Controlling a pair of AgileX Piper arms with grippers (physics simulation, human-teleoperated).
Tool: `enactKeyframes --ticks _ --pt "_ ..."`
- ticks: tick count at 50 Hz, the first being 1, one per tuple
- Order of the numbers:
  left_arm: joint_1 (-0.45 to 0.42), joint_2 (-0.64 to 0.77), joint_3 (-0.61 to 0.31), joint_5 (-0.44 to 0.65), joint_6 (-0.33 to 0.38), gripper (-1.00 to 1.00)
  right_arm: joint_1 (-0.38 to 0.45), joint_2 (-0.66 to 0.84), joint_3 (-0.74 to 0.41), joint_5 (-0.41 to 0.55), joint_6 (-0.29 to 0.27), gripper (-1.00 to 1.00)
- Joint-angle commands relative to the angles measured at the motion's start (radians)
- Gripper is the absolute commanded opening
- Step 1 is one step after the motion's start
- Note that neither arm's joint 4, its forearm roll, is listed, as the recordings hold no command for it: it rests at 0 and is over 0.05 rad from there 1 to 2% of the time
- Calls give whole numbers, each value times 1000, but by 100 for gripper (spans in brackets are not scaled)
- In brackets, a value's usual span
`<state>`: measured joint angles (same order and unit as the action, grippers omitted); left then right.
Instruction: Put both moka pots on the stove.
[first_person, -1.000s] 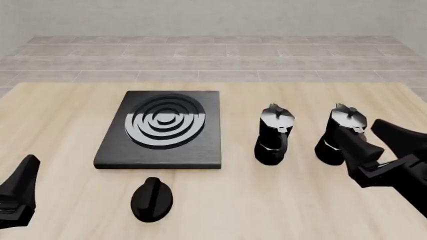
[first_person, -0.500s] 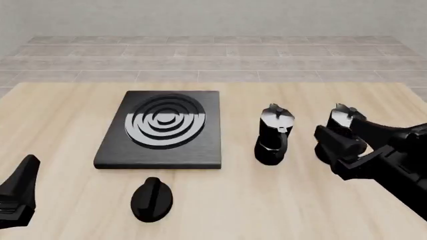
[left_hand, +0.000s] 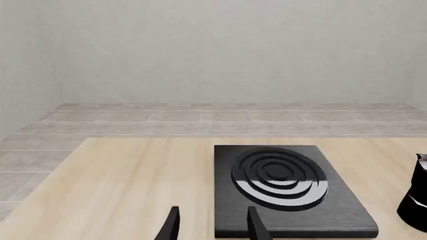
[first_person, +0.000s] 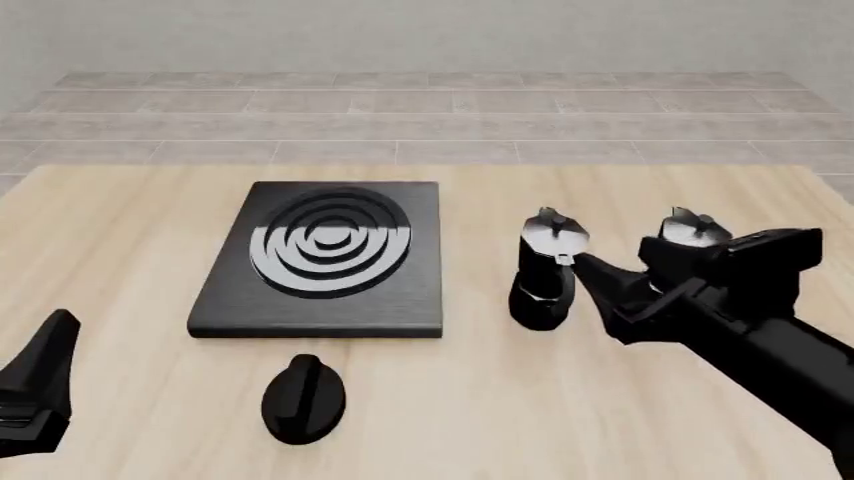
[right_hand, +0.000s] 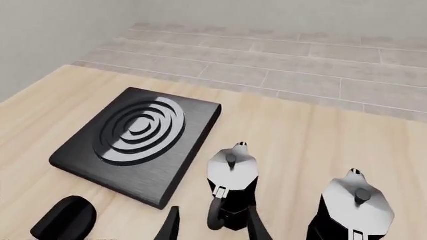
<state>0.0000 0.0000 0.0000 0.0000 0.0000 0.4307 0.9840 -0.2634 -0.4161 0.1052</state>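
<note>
Both arms matte black, blocky angular housings; right gripper (first_person: 603, 290) with slim tapered fingers (no markings visible).

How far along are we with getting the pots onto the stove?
Nothing is done: the stove is bare and both moka pots stand on the table. The right gripper is open around the nearer moka pot; no grasp shows. The other moka pot and the left gripper wait.
</note>
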Motion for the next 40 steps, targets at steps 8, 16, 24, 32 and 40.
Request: enactKeyframes --ticks 8,16,24,32,40 --pt "0 0 0 0 0 100 24 151 -16 -91 26 100" --pt "0 0 0 0 0 100 25 198 -18 -121 41 100" --pt "0 0 0 0 0 100 26 260 -27 -150 54 100" --pt "0 0 0 0 0 100 16 300 -38 -169 65 100" --pt "0 0 0 0 0 100 9 352 -46 -204 66 100"
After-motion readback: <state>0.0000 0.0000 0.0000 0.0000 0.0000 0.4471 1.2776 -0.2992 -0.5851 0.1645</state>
